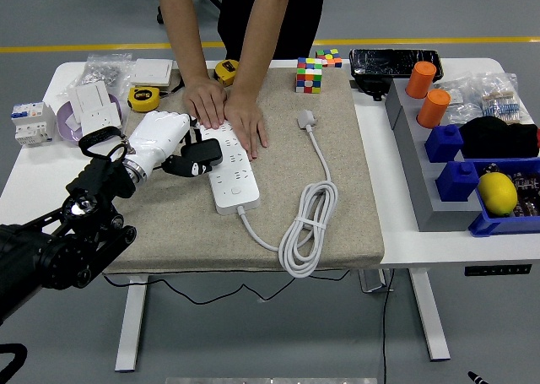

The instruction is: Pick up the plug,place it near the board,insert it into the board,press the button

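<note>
A: Where is your left hand (173,143) right now?
B: Left of centre in the frame, on the beige mat (337,207), its dark fingers (202,156) reaching over the left edge of the white power strip (229,169). You can see the fingers curled and bunched together there, gripping the black plug

A: And the plug?
B: The plug is the black block in your left hand, over the strip's left edge. The strip's own plug (306,119) lies on the mat right of the strip, in the upper middle of the frame, well apart from your hand. Its white cable (308,224) runs down the mat, coils in loops near the lower centre, then goes back up to the strip's near end

A: What is the person doing?
B: A person stands at the top of the frame with both hands flat on the far end of the strip: one hand (205,100) at its upper left corner, the other hand (246,124) just beside it to the right. Your hand sits just below and left of theirs

A: Anything else on the surface (396,232)?
B: A colourful cube (309,75) at the mat's top edge, a yellow tape measure (143,99) in the upper left, a white socket (94,110) on a purple dish left of it, and on the right a grey rack with two orange cylinders (426,93) and blue bins (494,202) holding a yellow ball (497,192). Your right hand is out of the frame
</note>
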You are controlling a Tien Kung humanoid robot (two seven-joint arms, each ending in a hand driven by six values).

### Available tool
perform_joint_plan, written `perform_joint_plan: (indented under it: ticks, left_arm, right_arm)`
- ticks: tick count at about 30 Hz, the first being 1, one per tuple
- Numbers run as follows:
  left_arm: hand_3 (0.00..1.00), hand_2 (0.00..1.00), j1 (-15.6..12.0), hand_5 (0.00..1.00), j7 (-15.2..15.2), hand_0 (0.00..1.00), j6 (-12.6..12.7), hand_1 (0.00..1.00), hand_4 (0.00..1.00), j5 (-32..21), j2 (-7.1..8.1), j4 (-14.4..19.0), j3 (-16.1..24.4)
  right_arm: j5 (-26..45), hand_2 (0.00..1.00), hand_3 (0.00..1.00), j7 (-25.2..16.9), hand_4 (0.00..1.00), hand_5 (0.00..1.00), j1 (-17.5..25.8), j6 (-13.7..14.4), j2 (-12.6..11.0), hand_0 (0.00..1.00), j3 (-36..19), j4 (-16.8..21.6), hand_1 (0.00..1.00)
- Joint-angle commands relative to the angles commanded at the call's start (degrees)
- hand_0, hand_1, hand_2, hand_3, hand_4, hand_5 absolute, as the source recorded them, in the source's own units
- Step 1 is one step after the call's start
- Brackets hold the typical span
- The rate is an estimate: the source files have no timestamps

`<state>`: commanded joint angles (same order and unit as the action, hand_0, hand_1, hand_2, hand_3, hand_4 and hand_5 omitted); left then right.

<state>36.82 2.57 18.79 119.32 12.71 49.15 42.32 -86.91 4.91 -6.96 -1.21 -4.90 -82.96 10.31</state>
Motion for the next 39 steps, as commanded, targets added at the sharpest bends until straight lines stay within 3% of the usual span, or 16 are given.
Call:
perform_joint_plan:
  ticks: [14,39]
  left_arm:
    - [0.366,0.359,-0.64,0.143,-0.10,0.551,0.18,0.458,0.605,0.02,-0.72,-0.18,-0.25]
    - [0.371,0.362,0.97,0.142,0.31,0.550,-0.76,0.475,0.609,2.20,-0.01,-2.74,-1.58]
  right_arm:
    - [-0.03,0.743,0.775,0.00,0.998,0.885,-0.07,-0.04,0.05,0.822,0.38,0.00,0.733]
    - [0.13,0.743,0.775,-0.02,0.998,0.886,-0.27,-0.01,-0.25,0.822,0.40,0.00,0.733]
